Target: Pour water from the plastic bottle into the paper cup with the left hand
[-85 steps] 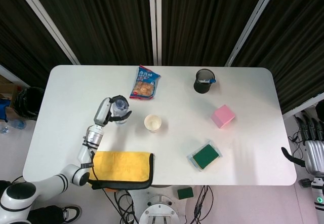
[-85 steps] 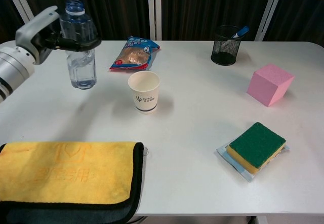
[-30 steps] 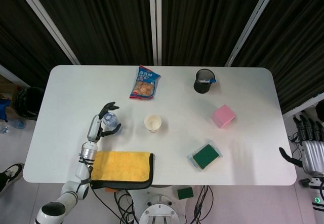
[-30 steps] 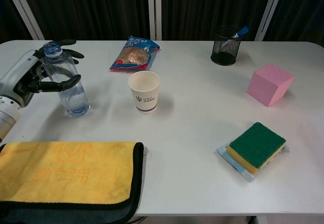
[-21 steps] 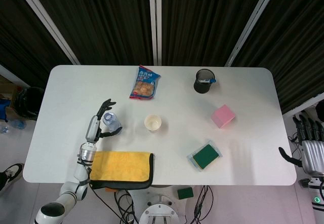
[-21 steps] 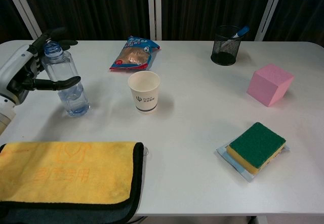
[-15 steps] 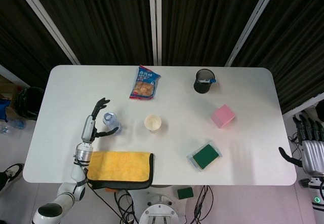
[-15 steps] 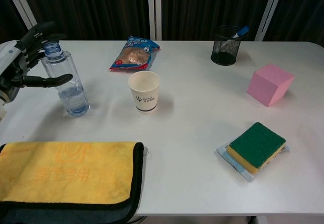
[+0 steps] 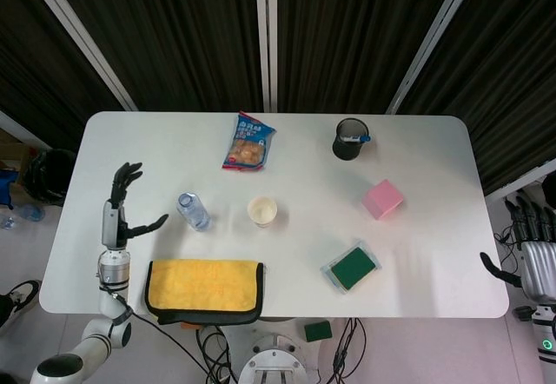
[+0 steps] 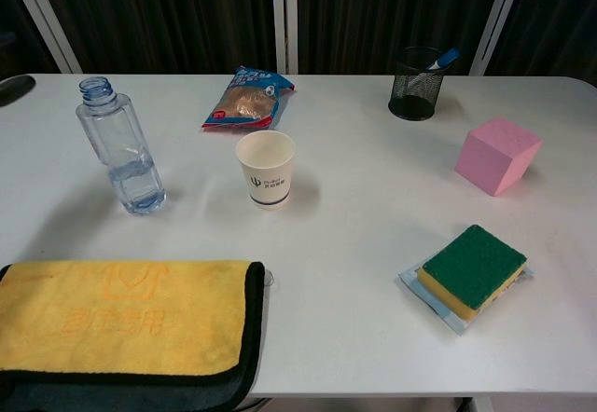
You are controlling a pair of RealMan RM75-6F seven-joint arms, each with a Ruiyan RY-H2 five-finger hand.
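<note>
The clear plastic bottle (image 9: 193,211) (image 10: 121,150) stands upright and uncapped on the table, a little water in its base. The white paper cup (image 9: 261,211) (image 10: 265,169) stands upright to its right, apart from it. My left hand (image 9: 120,207) is open with fingers spread, well left of the bottle and touching nothing; in the chest view only a dark fingertip (image 10: 17,87) shows at the left edge. My right hand (image 9: 536,249) hangs off the table's right edge, fingers apart and holding nothing.
A yellow cloth (image 9: 203,286) (image 10: 121,320) lies at the front left. A snack bag (image 9: 248,142) (image 10: 247,96), a black mesh pen holder (image 9: 350,138) (image 10: 415,83), a pink cube (image 9: 382,199) (image 10: 497,156) and a green sponge (image 9: 353,267) (image 10: 471,267) sit on the white table (image 9: 417,167).
My left hand let go of the bottle, set it standing left of the cup, and drew away to the left. The bottle stands alone now.
</note>
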